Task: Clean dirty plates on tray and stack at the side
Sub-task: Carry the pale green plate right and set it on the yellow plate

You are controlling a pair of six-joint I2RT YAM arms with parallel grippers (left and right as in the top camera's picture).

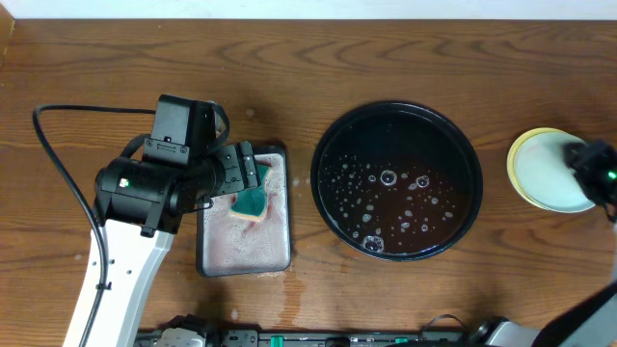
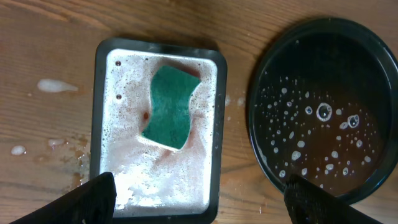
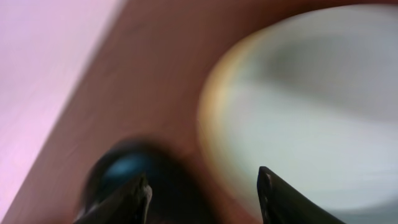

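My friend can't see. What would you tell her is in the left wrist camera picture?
A green sponge lies in a foamy grey tray on a wooden table. To its right sits a round black tray dotted with droplets. The left gripper hangs open, fingers at the bottom corners.

A small grey rectangular tray (image 2: pixel 221 93), awash with pinkish-white suds, lies just ahead of the left fingers (image 2: pixel 93 200), nearer the left-hand one. A green wavy-edged sponge (image 2: pixel 171 107) rests tilted in it, farther ahead. Small white foam blobs (image 2: pixel 57 86) lie outside the tray, out past that same finger.
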